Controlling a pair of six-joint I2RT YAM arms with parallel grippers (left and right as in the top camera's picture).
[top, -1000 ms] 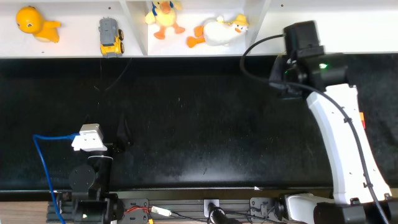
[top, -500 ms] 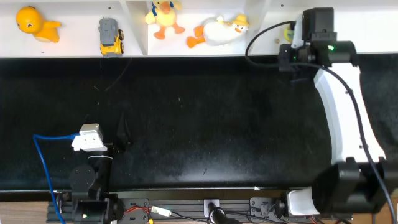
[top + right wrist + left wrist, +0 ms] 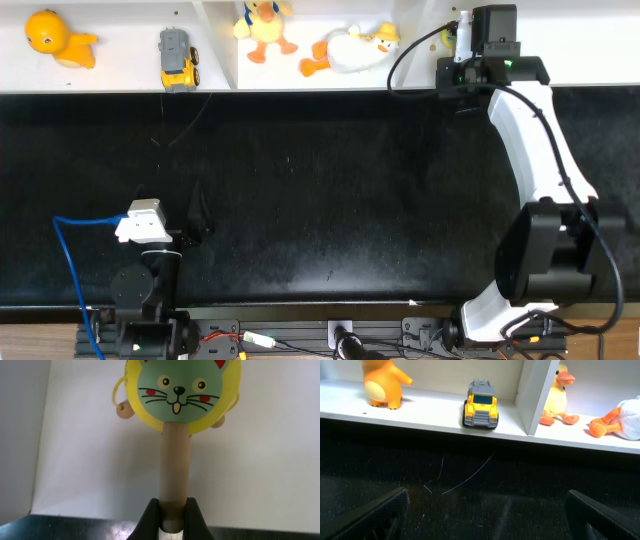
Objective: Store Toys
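Smooth wooden rattle, glossy paint; matt, dusty black tabletop.

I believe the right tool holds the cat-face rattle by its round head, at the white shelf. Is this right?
Not quite. The right tool holds the cat-face rattle by its wooden handle, not by its round head; the right wrist view shows the tool shut on the handle's end. It is at the white shelf, as you say.
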